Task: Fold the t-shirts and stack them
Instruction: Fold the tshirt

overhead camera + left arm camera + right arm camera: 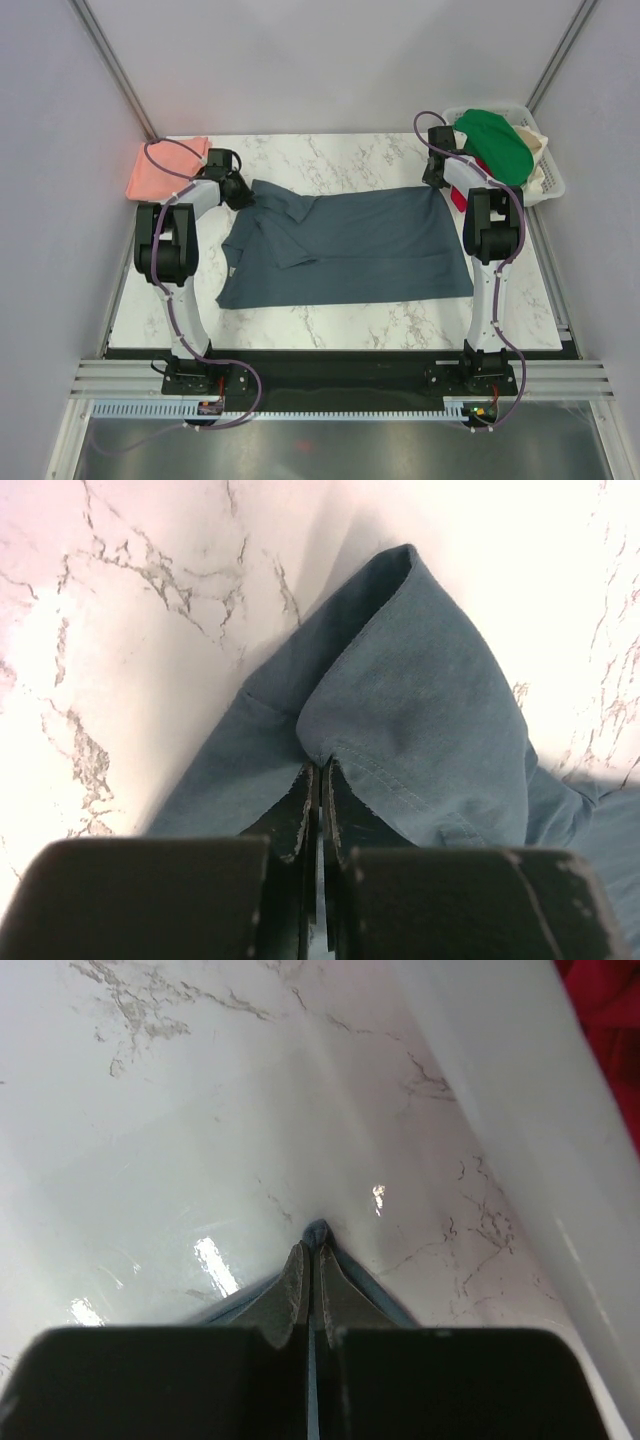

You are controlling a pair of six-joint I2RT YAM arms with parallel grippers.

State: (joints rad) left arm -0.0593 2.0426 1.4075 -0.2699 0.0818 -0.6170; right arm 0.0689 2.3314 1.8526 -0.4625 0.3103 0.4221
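Top external: slate-blue t-shirt lies spread on the table; salmon-pink t-shirt far left; basket with green garment far right. Left wrist: left gripper pinches a blue fold. Right wrist: right gripper pinches a blue corner near the basket wall, red cloth beyond.

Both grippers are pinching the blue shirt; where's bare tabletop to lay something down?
Bare table along the far side, between pink t-shirt and basket; another strip between the near hem of the blue t-shirt and the near edge. Crowded: both sides, under the left arm and right arm.
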